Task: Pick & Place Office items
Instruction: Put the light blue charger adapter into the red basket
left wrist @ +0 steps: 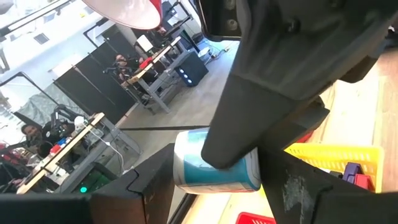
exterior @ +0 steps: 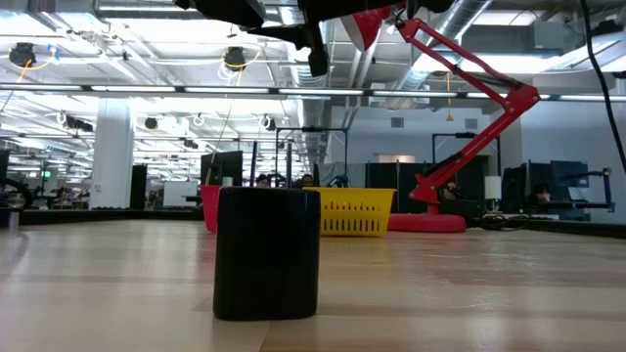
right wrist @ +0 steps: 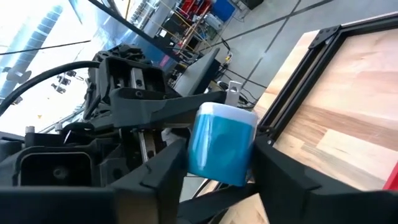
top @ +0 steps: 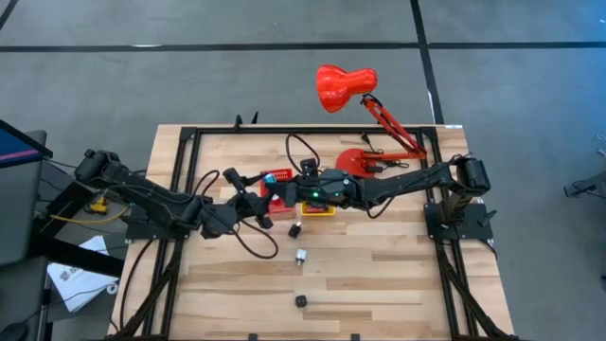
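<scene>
At the near edge of the table [top: 379,284], a squat black cylinder [top: 301,301] stood upright on the pale wood planks, matte and smooth-sided. Farther in I noted a small whitish piece [top: 301,256], then a small black piece [top: 294,230], both apart from each other and from both arms. Beyond these, the two arms met over the middle of the table, high above the red bin [top: 277,200] and the yellow bin [top: 325,209]; the yellow one had slotted plastic walls. The task item in hand was a light blue cylinder [right wrist: 221,146], glossy, with a white cap, held in the air between the two claws. The left gripper [left wrist: 216,177] was closed on it at a narrow setting, with the cylinder's long axis apparently lying across from one finger to the other. The right gripper [right wrist: 221,163] faced it from the opposite side, with the cylinder directly ahead and its long axis running roughly upright in that wrist's view, white cap at the top. I could not tell whether the right gripper gripped it. I judged both arms equally near, so the next move depended on which claw kept the item. At the far edge stood the red desk lamp [top: 346,85], with its jointed metal arm and rounded shade.
</scene>
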